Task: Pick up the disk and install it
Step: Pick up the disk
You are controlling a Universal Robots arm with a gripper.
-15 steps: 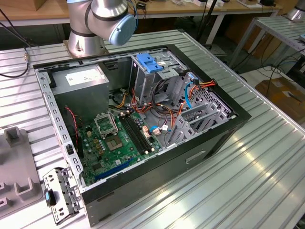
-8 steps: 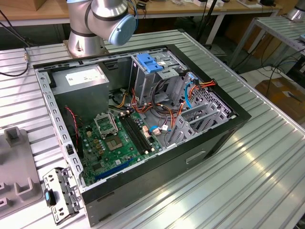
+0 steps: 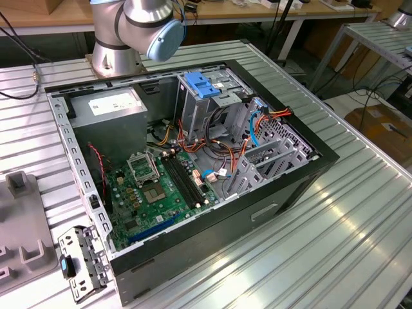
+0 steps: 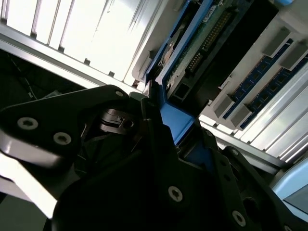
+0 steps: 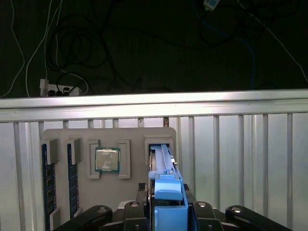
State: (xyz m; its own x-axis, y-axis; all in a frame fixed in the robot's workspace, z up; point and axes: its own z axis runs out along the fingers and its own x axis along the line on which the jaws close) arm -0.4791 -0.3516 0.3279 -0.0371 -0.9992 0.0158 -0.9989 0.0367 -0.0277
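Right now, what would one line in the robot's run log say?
step: pick up | gripper: opening around disk | disk: on edge at grey tray slot | computer case: open, disk not installed

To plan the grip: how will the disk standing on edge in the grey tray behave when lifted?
Probably stiff and rather heavy: the disk looks metal within its blue carrier. Standing on edge in the tray, it could tip once freed.

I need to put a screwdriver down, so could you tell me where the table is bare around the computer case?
The ribbed table is bare to the exterior view's right of the computer case. Crowded: inside the case among the cables, and where the grey tray and metal bracket lie.
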